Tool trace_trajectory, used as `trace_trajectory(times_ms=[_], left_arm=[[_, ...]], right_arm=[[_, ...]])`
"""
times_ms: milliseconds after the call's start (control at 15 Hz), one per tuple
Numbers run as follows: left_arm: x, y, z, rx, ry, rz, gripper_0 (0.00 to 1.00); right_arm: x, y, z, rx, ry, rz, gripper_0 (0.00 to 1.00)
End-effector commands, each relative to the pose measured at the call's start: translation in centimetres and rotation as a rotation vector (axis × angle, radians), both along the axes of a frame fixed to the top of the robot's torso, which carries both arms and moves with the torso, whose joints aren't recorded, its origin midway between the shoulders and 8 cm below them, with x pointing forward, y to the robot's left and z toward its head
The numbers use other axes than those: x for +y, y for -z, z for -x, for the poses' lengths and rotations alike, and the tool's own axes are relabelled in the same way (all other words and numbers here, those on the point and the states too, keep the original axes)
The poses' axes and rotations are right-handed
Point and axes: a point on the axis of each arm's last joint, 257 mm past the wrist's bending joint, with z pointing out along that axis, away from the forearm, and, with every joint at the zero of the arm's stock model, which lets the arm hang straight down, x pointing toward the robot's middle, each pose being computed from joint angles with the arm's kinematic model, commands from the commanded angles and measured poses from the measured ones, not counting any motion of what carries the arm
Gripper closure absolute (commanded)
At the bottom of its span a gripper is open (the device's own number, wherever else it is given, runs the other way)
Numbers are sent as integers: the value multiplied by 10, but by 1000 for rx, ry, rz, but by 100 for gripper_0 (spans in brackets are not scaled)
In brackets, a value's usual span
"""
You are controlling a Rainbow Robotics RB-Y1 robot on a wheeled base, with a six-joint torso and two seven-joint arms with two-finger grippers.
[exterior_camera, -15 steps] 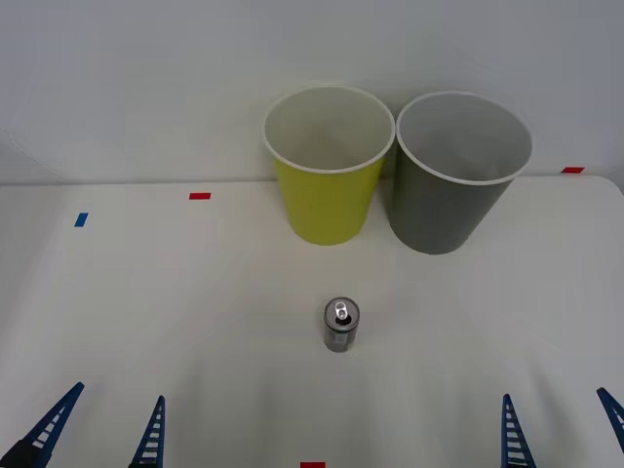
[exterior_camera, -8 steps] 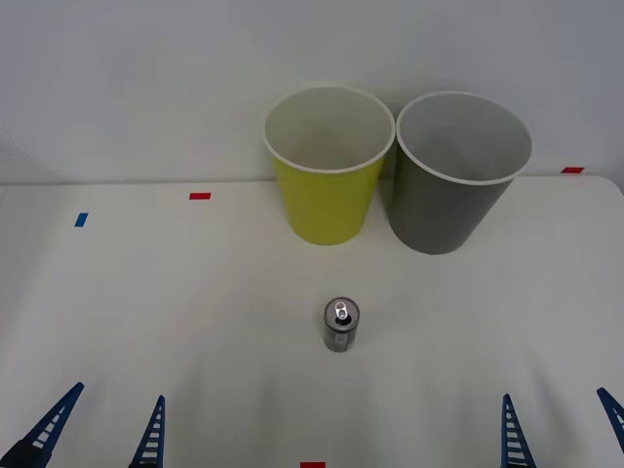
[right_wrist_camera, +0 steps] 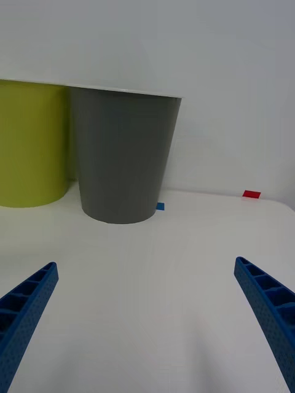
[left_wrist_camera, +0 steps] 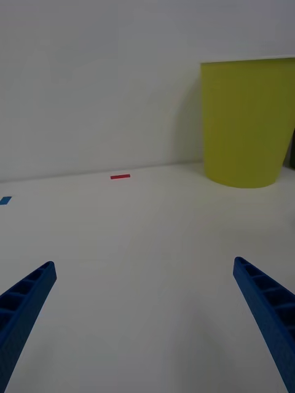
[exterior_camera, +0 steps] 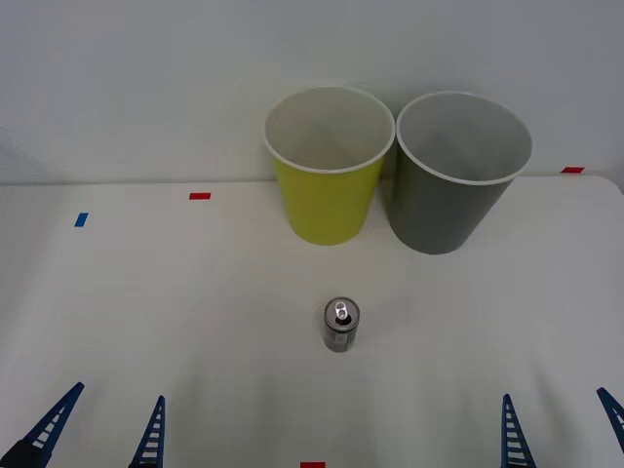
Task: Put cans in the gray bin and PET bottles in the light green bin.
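Small dark gray-silver metal can (exterior_camera: 341, 324) upright at centre frame on the white table (exterior_camera: 195, 322).
Left end effector (exterior_camera: 97, 429) and right end effector (exterior_camera: 561, 429) flank it at the bottom corners, both spread wide and empty.

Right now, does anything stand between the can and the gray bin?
Nothing visible does. The can stands upright on bare table, the gray bin beyond it to the right, beside the light green bin.

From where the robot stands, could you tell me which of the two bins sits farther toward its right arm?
The gray bin: it stands right of the light green bin, rims nearly touching, closer to the right gripper.
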Motion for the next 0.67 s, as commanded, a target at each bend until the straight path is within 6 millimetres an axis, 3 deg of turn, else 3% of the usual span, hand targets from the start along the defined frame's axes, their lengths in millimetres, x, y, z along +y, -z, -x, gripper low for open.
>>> trace_trajectory(times_ms=[67,667], left_arm=[[0,0,0,0,0,0,0],[0,0,0,0,0,0,0]], right_arm=[[0,0,0,0,0,0,0],[0,0,0,0,0,0,0]])
